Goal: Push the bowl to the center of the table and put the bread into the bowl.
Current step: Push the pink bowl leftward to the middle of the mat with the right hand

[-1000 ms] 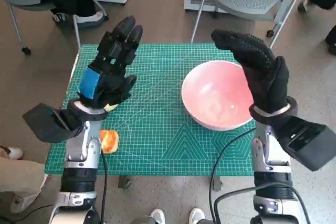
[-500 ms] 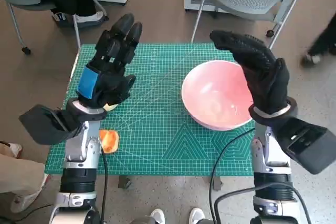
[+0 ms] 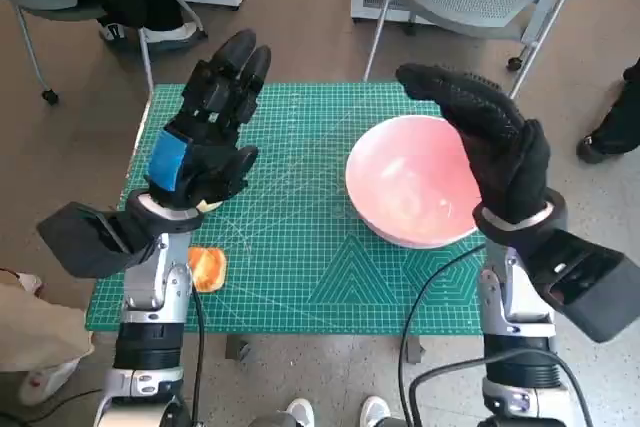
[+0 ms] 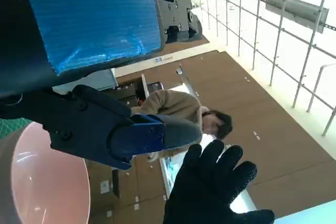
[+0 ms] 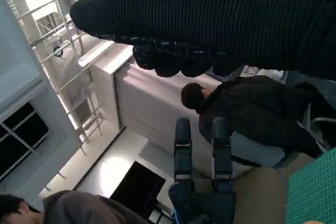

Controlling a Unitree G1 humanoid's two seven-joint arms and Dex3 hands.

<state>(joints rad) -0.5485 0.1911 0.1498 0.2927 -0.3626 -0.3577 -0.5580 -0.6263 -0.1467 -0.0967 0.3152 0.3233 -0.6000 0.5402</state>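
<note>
Green cutting mat (image 3: 300, 247) covers the small counter, with chair legs and brown floor beyond it. On the mat's right half sits the pink bowl (image 3: 415, 182), upright. The bread (image 3: 207, 268), an orange piece, lies near the mat's front left corner, well apart from the bowl and partly hidden by the left forearm. The left hand (image 3: 208, 132) is raised above the mat's left side, fingers extended and holding nothing. The right hand (image 3: 490, 132) is lifted over the bowl's far right rim, fingers spread, also holding nothing. A seated person (image 5: 247, 116) shows in the right wrist view.
</note>
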